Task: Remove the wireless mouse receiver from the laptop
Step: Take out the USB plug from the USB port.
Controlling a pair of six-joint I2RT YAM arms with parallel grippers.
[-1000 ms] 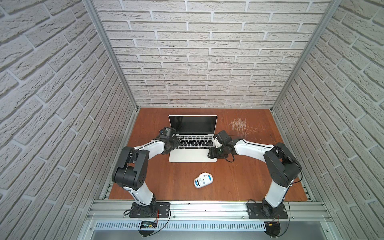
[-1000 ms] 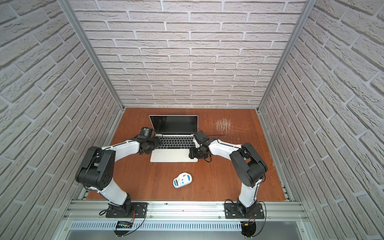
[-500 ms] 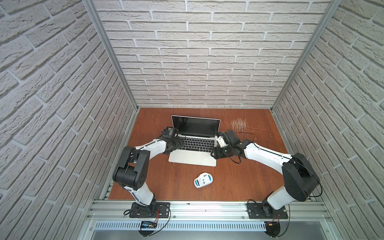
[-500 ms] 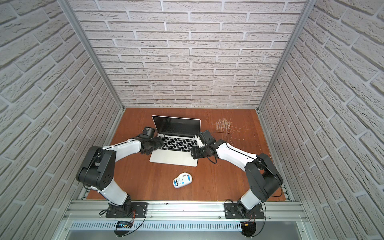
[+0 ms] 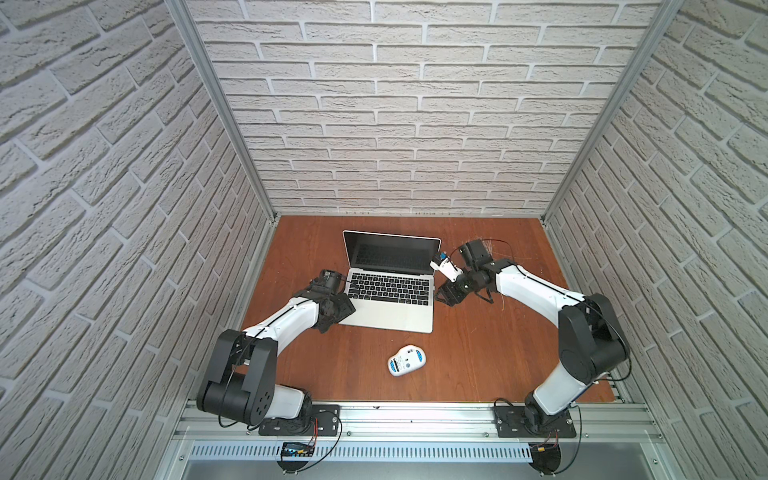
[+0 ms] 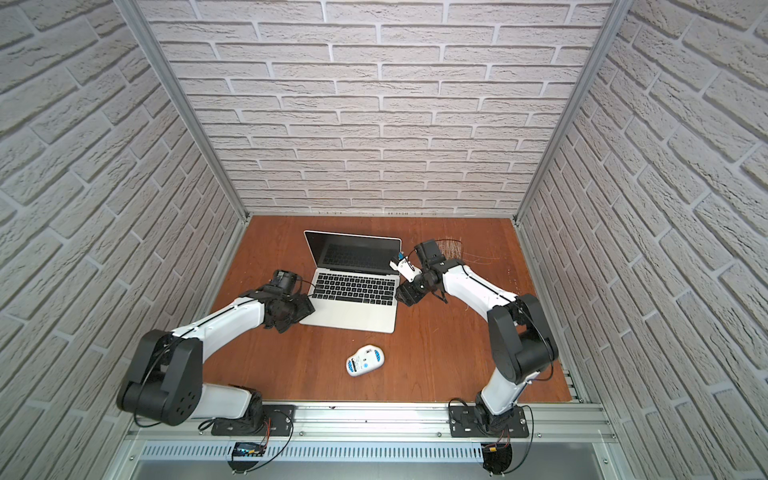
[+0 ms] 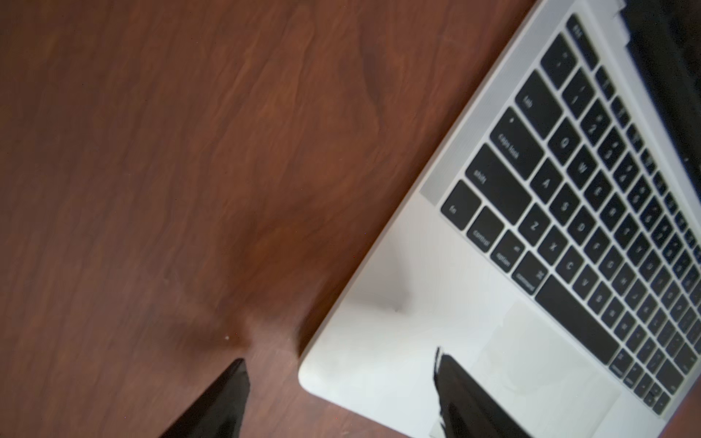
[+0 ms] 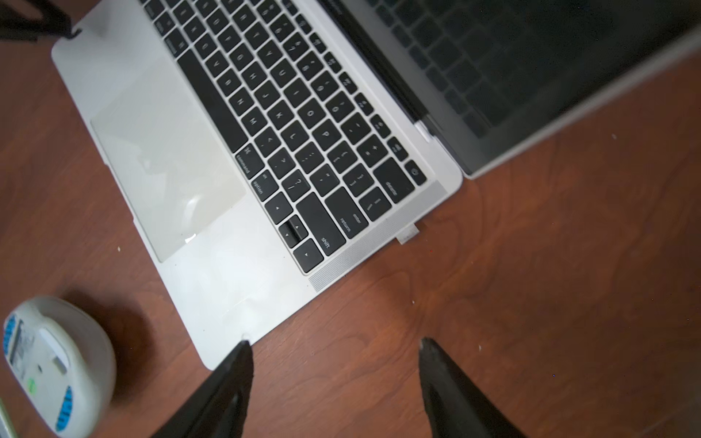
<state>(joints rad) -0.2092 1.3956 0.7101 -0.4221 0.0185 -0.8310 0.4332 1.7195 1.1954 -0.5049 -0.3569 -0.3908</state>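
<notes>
The silver laptop (image 5: 390, 303) (image 6: 353, 307) stands open mid-table, slightly skewed, its screen dark. In the right wrist view the wireless mouse receiver (image 8: 409, 234) is a small silver stub sticking out of the laptop's (image 8: 235, 265) right edge near the return key. My right gripper (image 8: 333, 341) (image 5: 445, 294) is open beside that edge. One fingertip (image 8: 244, 347) is at the edge near the front corner, the other over bare wood. My left gripper (image 7: 339, 356) (image 5: 344, 311) is open and straddles the laptop's (image 7: 379, 341) front left corner.
A white oval mouse (image 5: 407, 359) (image 6: 365, 360) (image 8: 57, 364) lies upside down on the brown table (image 5: 478, 353) in front of the laptop. Brick-pattern walls with metal posts close in three sides. Pale scratches (image 5: 494, 247) mark the back right.
The laptop has turned slightly clockwise and slid a little right. The right arm's elbow has swung outward to the right. The left gripper has moved frontward to the front left corner.
</notes>
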